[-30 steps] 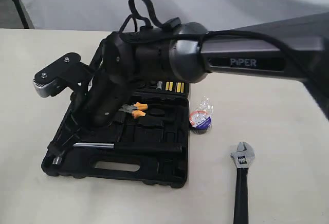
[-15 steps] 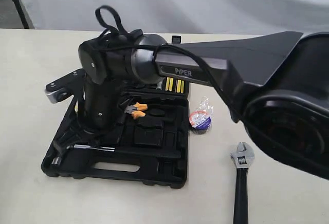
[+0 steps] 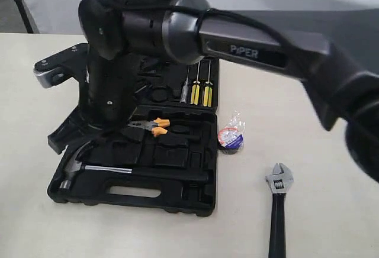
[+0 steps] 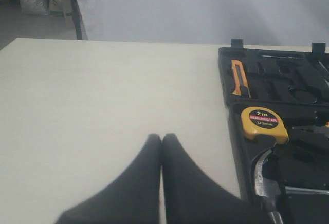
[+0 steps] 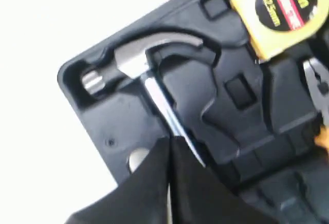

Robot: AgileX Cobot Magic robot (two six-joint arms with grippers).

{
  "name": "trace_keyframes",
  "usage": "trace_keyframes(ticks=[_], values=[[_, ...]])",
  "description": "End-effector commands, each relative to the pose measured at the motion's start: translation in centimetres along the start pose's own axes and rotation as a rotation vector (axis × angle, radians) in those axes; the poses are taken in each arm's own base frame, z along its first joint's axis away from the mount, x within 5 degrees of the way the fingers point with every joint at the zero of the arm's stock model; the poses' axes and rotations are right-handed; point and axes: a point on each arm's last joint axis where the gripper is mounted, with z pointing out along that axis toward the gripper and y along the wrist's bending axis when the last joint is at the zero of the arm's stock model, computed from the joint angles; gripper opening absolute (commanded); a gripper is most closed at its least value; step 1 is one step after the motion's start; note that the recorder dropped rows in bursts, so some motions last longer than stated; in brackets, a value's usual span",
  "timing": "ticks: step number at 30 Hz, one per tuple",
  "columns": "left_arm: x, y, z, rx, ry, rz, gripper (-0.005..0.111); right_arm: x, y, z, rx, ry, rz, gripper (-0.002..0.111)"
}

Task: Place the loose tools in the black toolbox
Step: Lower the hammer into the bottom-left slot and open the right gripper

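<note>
The black toolbox [image 3: 195,202] lies open on the table. The claw hammer [image 3: 127,169] rests in its front recess, steel head [image 5: 139,59] at the left corner. My right gripper [image 5: 168,139] hovers above the hammer's shaft, shut and holding nothing; in the exterior view it [image 3: 61,141] hangs over the box's left edge. The plastic-wrapped tape roll [image 3: 231,136] sits on the table just right of the box. The adjustable wrench [image 3: 278,210] lies further right, near the front. My left gripper [image 4: 162,137] is shut and empty over bare table beside the toolbox [image 4: 234,131].
Inside the box are the yellow tape measure [image 4: 262,124], orange-handled pliers [image 3: 149,126], screwdrivers [image 3: 199,89] and an orange utility knife [image 4: 237,77]. The right arm [image 3: 177,27] stretches across over the box's back half. A white backdrop stands behind the table.
The right arm has lifted and drawn back from the box's front left corner, uncovering the hammer head. The hammer stays in the box. Tape roll and wrench have not moved.
</note>
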Motion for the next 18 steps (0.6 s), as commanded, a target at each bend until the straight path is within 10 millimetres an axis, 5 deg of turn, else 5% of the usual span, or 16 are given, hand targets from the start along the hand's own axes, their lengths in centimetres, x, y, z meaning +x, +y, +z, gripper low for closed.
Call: trace_keyframes(ticks=[1, 10, 18], values=[[0.2, 0.0, -0.1, 0.014, -0.007, -0.022, 0.001, 3.2, 0.3, 3.1, -0.004, 0.109, 0.038, -0.001], [0.2, 0.0, -0.1, 0.014, -0.007, -0.022, 0.001, 6.6, 0.2, 6.1, 0.006, 0.187, 0.043, -0.001], [0.2, 0.0, -0.1, 0.014, -0.007, -0.022, 0.001, 7.9, 0.2, 6.1, 0.010, 0.299, 0.039, -0.001]])
